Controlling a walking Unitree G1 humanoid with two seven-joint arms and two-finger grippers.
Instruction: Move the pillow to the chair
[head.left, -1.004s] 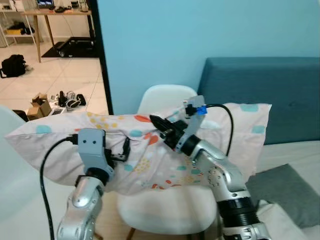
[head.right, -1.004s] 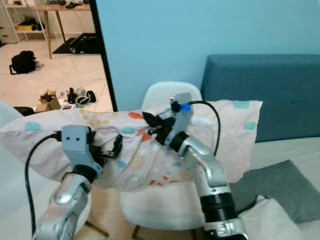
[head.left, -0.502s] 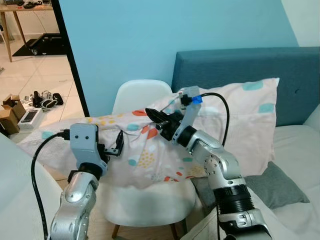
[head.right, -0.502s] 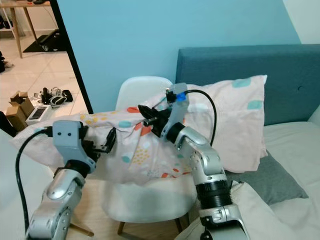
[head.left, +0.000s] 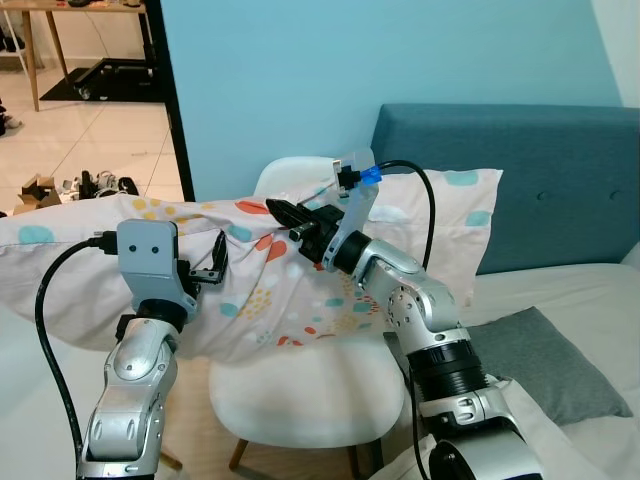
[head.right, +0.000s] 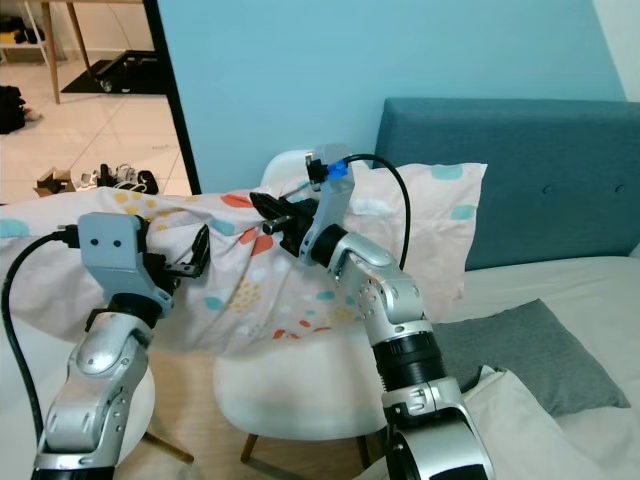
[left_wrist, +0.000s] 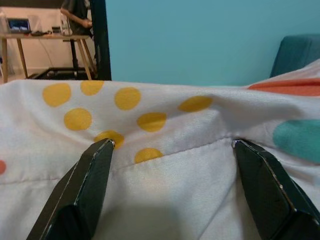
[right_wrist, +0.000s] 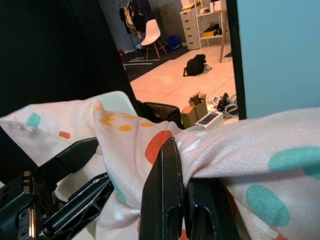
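The pillow (head.left: 270, 295), white with coloured dots, hangs across the seat of a white shell chair (head.left: 310, 400) and drapes out to the left. My right gripper (head.left: 283, 213) is shut on a bunched fold of its upper edge, pinched tight in the right wrist view (right_wrist: 182, 167). My left gripper (head.left: 214, 260) sits against the pillow's left part. Its black fingers (left_wrist: 85, 185) are spread wide, with the dotted fabric (left_wrist: 165, 170) lying flat between them. The pillow hides most of the chair's backrest (head.left: 290, 175).
A blue headboard (head.left: 560, 170) and a bed with a grey cushion (head.left: 540, 355) lie to the right. A light blue wall stands behind the chair. On the left, a doorway (head.left: 90, 120) opens onto a tiled floor with shoes and boxes. A white round surface (head.right: 150, 400) sits at lower left.
The whole view has swung sideways, so the camera moved. The pillow stays held over the chair, the right gripper still pinching it and the left still spread against it.
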